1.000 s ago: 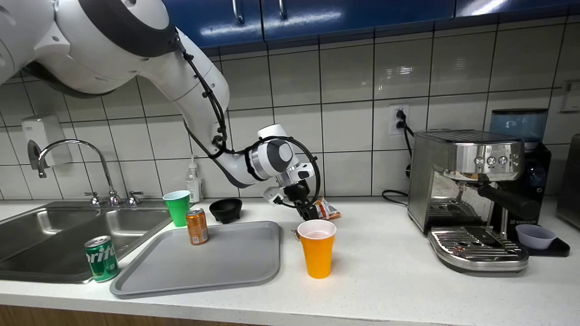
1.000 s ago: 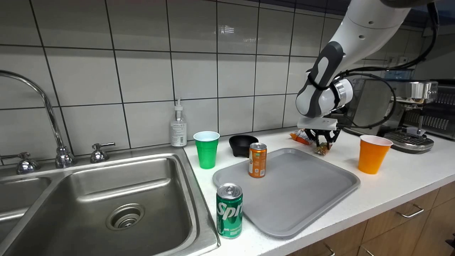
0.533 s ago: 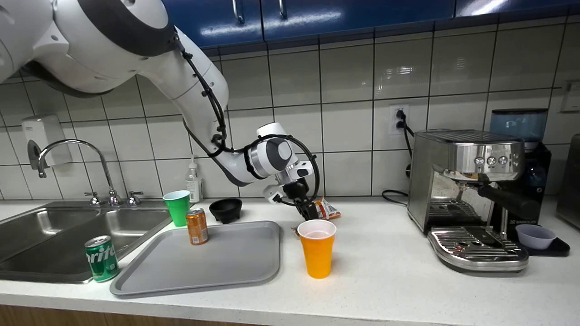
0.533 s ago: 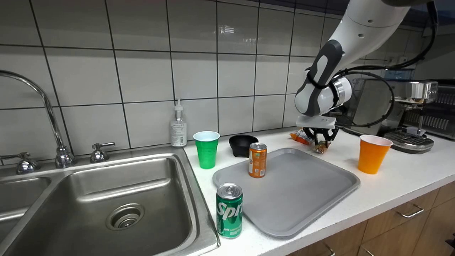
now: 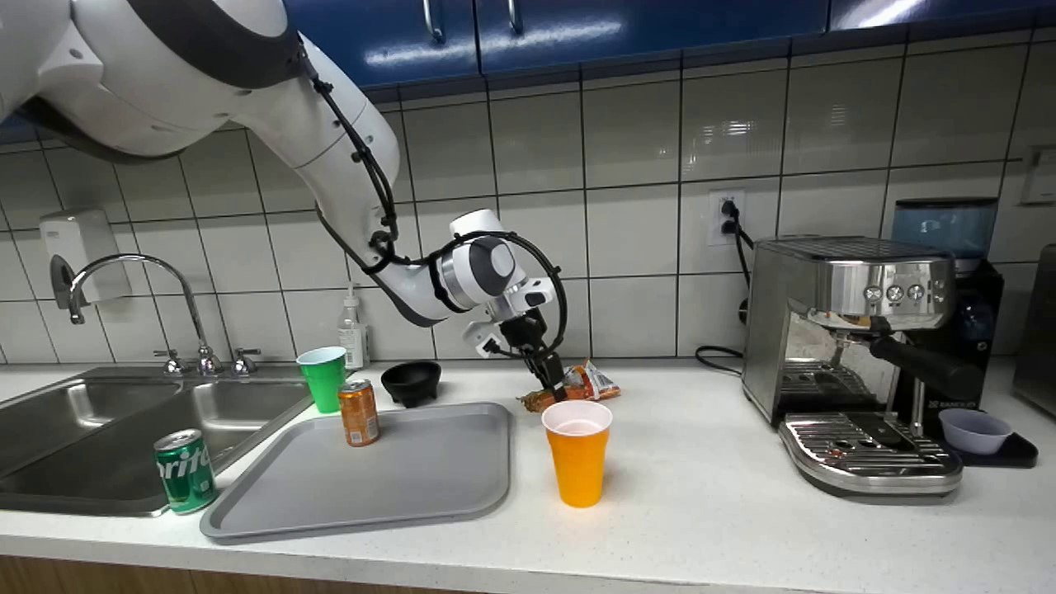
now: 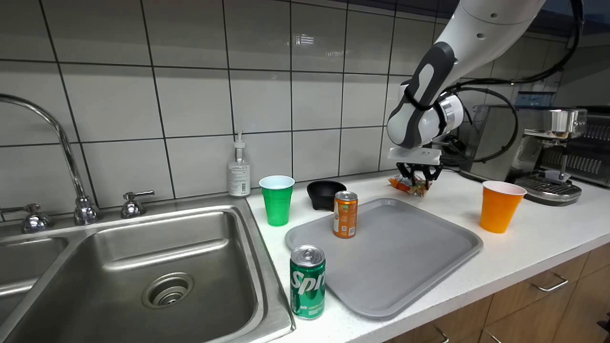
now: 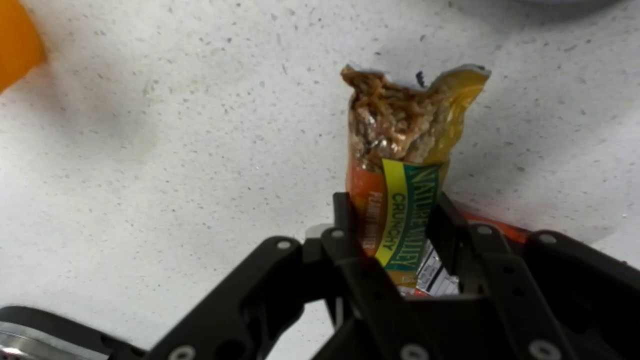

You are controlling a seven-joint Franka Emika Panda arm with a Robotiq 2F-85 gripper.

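the pincer (image 7: 392,220) is clamped onto a nature valley bar (image 7: 400,135), squeezing the wrapper from both sides, super clear in the wrist view. label reads crunchy and peanut butter, and the brown crinkly end pokes out past the grip. the bar is off the edge of the gray tray (image 6: 395,267) that faces away from the sink (image 6: 114,295), kinda toward the tiled wall (image 5: 635,231). can't tell if it touches the worktop (image 5: 701,528) or hangs just above it. there's an orange snack packet (image 5: 596,381) right beside it, partly blocked by the pincer in the wrist view, and i can't tell if the two wrappers touch either. an orange cup (image 6: 502,208) stands upright nearby, closer to the front edge. on the tray there's one orange can (image 6: 345,219), upright. a green sprite can (image 6: 307,290) stands between the sink's corner and the tray, upright too. a green cup (image 6: 276,205) and a black bowl (image 6: 325,195) sit near each other on the wall side of the tray, with a pump bottle (image 5: 352,334) by the wall. the coffee machine (image 5: 817,285) is well apart, past the orange cup.
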